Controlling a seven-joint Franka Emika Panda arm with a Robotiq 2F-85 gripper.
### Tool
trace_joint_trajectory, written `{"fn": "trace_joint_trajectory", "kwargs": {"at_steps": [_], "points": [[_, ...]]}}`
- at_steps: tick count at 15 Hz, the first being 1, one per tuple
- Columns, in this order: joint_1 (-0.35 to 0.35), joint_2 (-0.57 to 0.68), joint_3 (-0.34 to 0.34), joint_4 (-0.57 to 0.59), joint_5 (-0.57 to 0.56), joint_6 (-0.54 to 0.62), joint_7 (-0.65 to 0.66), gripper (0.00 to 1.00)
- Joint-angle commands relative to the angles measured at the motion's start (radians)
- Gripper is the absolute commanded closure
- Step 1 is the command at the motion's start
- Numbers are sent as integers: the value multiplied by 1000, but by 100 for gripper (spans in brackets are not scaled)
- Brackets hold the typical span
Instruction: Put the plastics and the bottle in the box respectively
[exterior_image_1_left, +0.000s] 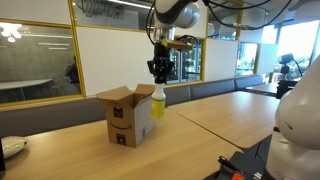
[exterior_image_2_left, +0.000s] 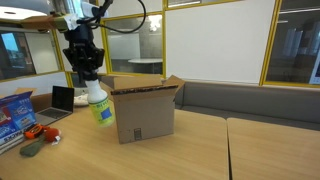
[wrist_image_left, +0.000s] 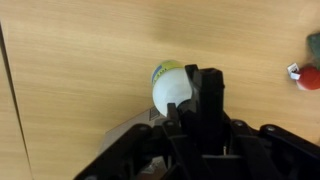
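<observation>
- Glass-walled office partitions with yellow frames formed the backdrop; a long pale wooden table (exterior_image_1_left: 230, 110) carried the work.
- A brown cardboard box (exterior_image_2_left: 145, 115) with raised top flaps and a dark printed smile mark stood upright on the table, open at the top, in both exterior views.
- The black two-fingered gripper (exterior_image_2_left: 88, 78) was narrowed onto the black nozzle top of a small yellow-green translucent spray bottle (exterior_image_2_left: 99, 108). The spray bottle hung upright beneath it, apparently clear of the table, just beside the cardboard box's outer wall and not over the opening.
- The wrist view looked down past the fingers onto the spray bottle with bare table beneath, so the bottle was outside the cardboard box.
- The clear plastics could not be made out in any view; the box interior was hidden, so whether they lay inside cannot be told.
- An open laptop (exterior_image_2_left: 62, 98) and a blue printed packet (exterior_image_2_left: 12, 115) lay near the table's end, apart from the cardboard box.
- Step in hand, as judged: carrying the lifted spray bottle toward the cardboard box.
- The next move would call for a rise above the flap edges, sideways travel until centred over the opening, a descent between the flaps, then release. A low pass risked the bottle's base catching a flap.
</observation>
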Motion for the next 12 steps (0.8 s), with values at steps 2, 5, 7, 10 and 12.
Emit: {"fn": "trace_joint_trajectory", "kwargs": {"at_steps": [2, 5, 7, 10, 12], "points": [[-27, 53, 10, 193, -52, -59, 36, 81], [-40, 111, 10, 302, -93, -58, 44, 81], [-46, 165, 6, 382, -120, -55, 41, 81], [-53, 268, -3, 519, -156, -69, 41, 81], [-53, 338, -11, 611, -176, -83, 39, 81]]}}
